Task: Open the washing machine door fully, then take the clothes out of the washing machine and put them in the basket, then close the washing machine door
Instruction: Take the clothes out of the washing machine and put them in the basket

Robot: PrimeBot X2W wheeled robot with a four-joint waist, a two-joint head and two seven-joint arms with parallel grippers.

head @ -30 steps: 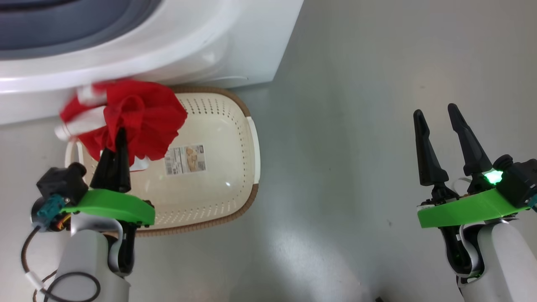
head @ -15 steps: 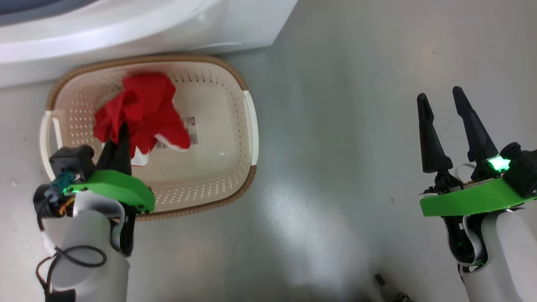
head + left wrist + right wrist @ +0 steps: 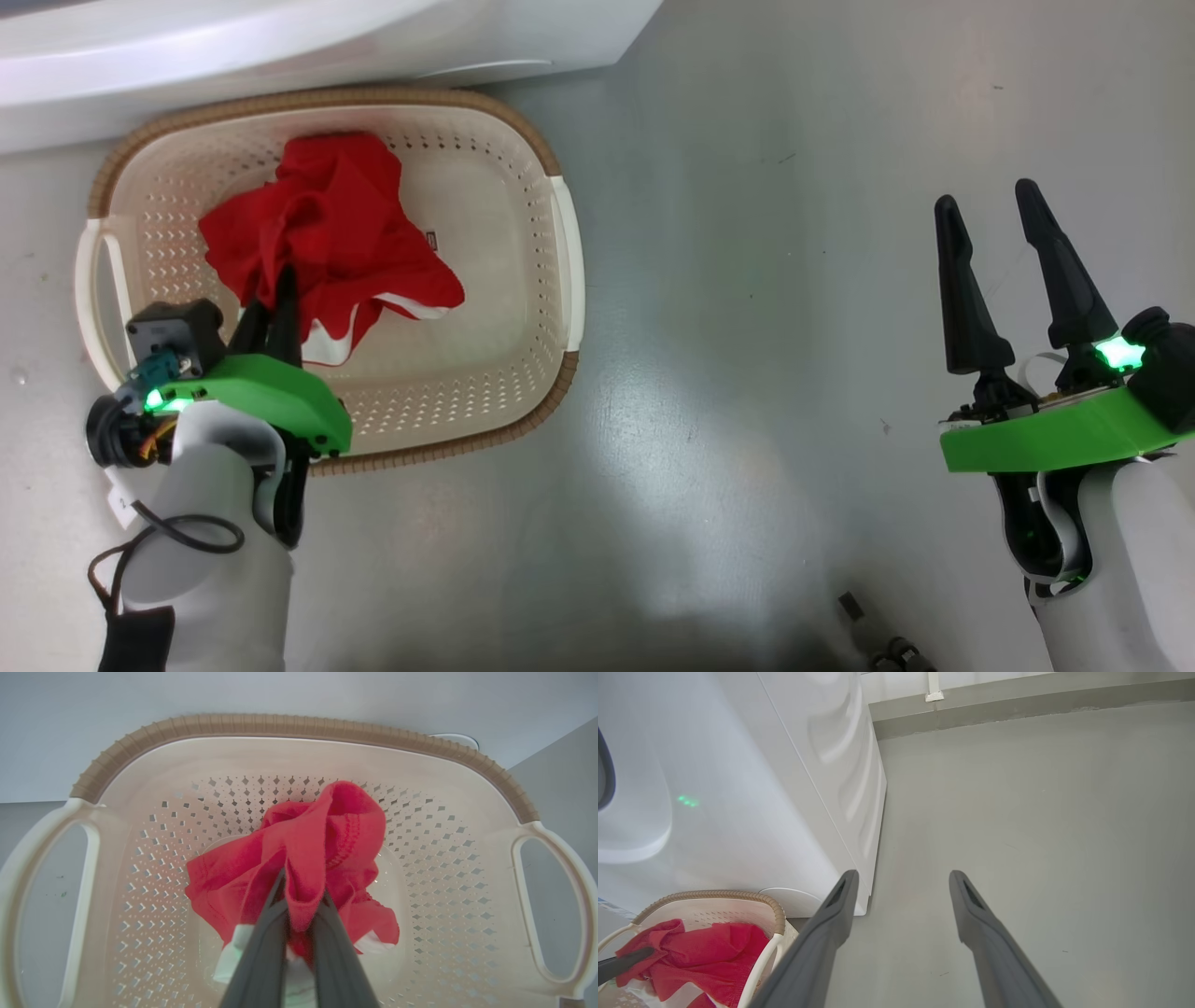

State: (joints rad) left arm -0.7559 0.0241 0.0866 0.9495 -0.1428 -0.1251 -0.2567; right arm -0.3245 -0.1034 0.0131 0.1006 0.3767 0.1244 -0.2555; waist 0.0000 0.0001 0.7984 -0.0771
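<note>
Already inside the basket (image 3: 523,140), the clothes (image 3: 327,224) lay as a crumpled red heap on its perforated bottom. A white-trimmed edge spilled out on the side nearest the left end effector (image 3: 275,299). That end effector was clamped narrowly on a fold of the red fabric. In the left wrist view its two dark fingers (image 3: 261,952) stood almost together with a ridge of cloth pinched up between them, and the rest of the garment bunched beyond and to either side of the tips. Only the red piece with its white trim could be made out; whether a grey piece lay under it could not be told.

The basket surrounded the end effector's fingertips: its brown woven-look rim curved across the far side and a white handle opening stood on each flank. Just past that far rim rose the white front of the washing machine (image 3: 280,47), close to the basket.

Well off to the side, over the bare grey floor (image 3: 794,280), the right end effector (image 3: 985,192) hung with its fingers spread wide and nothing between them. From its wrist view, the washing machine's corner sat ahead and to the left of the fingers, and the basket with the red cloth lay low on that same side.
</note>
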